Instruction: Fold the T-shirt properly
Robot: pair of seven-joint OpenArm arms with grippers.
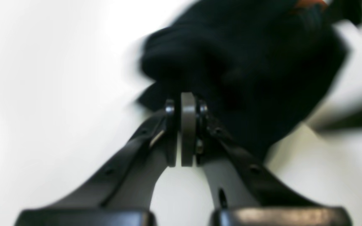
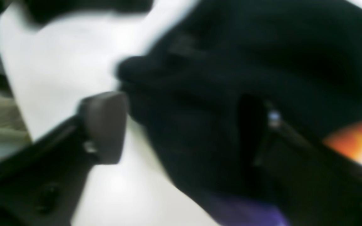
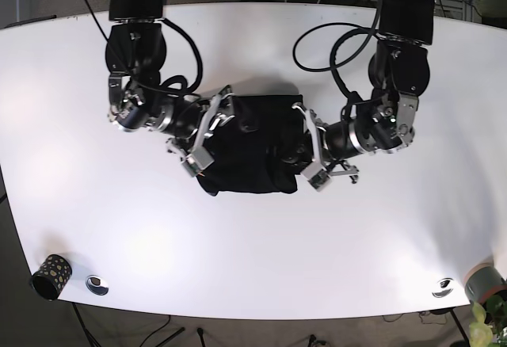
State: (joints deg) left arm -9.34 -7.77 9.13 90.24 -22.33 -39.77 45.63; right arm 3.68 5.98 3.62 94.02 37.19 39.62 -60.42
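Observation:
A black T-shirt (image 3: 253, 161) lies bunched into a rough rectangle at the middle of the white table (image 3: 253, 268). My left gripper (image 3: 306, 150) is at the shirt's right edge. In the left wrist view its pads (image 1: 188, 125) are pressed together, and my left gripper (image 1: 187, 100) holds nothing. My right gripper (image 3: 204, 135) is at the shirt's left edge. My right gripper (image 2: 187, 122) stands open, with one pad (image 2: 105, 125) on the table side and the T-shirt (image 2: 231, 78) bulging between the fingers. Both wrist views are blurred.
A dark speckled cup (image 3: 49, 276) and a small metal disc (image 3: 97, 284) sit at the front left corner. Another disc (image 3: 442, 287) and a grey pot with a plant (image 3: 485, 285) are at the front right. Cables hang at the back edge.

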